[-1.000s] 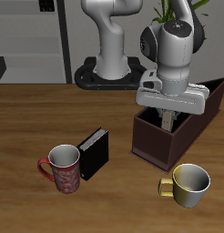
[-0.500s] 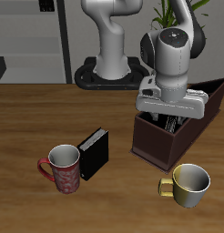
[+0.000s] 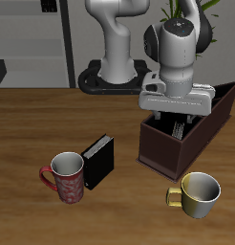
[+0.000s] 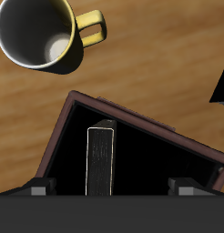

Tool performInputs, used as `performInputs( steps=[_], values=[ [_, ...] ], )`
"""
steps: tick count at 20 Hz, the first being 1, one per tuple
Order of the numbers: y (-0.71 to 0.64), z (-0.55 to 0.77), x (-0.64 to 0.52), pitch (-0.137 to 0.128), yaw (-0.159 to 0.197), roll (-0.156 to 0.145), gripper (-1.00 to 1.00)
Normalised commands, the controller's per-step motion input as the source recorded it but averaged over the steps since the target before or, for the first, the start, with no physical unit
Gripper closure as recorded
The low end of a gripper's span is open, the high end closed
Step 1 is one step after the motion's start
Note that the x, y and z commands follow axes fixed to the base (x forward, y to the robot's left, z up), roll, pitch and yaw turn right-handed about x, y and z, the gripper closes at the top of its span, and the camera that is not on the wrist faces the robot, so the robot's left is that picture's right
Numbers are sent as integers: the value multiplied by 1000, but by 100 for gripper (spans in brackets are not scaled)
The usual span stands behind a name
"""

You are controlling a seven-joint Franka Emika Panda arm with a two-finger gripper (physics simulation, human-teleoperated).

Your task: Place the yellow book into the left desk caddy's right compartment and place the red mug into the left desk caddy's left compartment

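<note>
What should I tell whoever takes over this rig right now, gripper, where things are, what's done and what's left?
Gripper: above the left desk caddy, apparently empty; jaw state unclear.
Yellow book: upright inside the caddy's right compartment. That step looks done.
Red mug: on the table beside the black book, untouched.
Left: carry the red mug into the left compartment, at the caddy's taller end.
</note>
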Motion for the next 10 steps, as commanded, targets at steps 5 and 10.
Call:
performInputs(
  steps=[5,10],
  values=[
    [-221,309,-75,-69,66,-2,-100],
    [-519,460,-32,-68,48,-25,-100]
  ],
)
